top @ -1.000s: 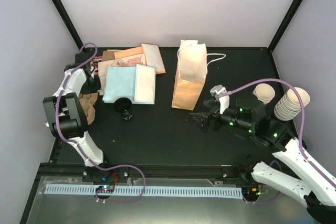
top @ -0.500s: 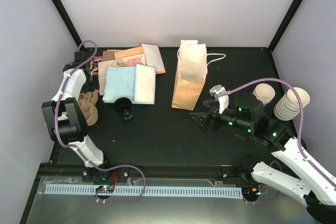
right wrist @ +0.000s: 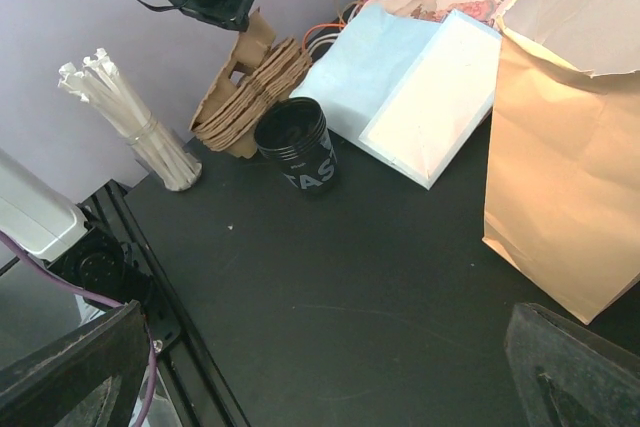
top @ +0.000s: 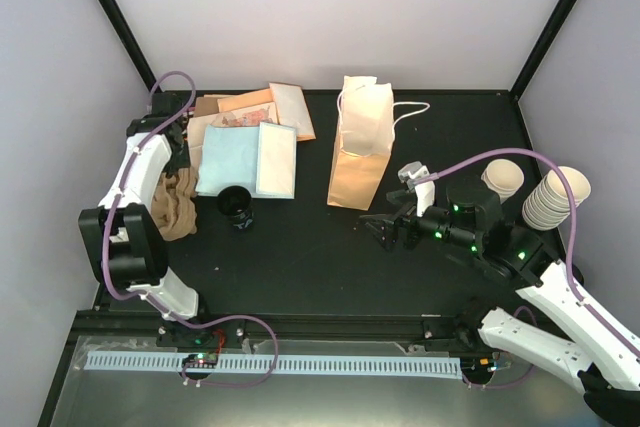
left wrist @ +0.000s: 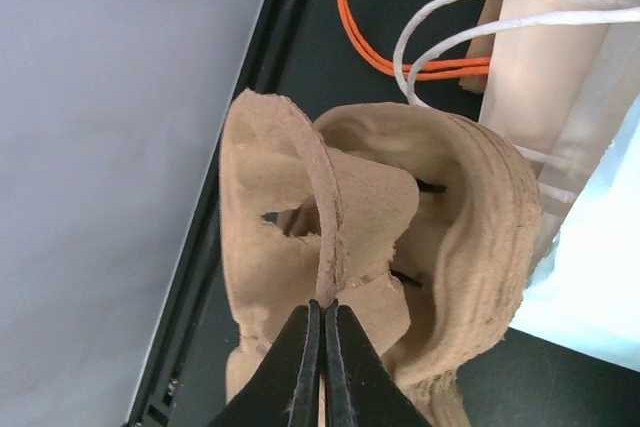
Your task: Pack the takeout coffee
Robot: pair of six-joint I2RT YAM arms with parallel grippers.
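Left fingers (left wrist: 298, 367) pinch the rim of a brown moulded-pulp cup carrier (left wrist: 370, 207); right fingers (right wrist: 70, 367) apart.
Nested carriers beneath may lift together, or the thin rim could tear.

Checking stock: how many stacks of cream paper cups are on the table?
2. A tall leaning stack at the right edge, and a shorter one just left of it. Others may be hidden.

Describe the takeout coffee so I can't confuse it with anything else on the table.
Find the tall brown paper bag standing mid-table, then the pale blue packet lying left of it. Just in front of its near edge stands the takeout coffee: the only dark, lettered cup, unlike the bare cream cups far right.
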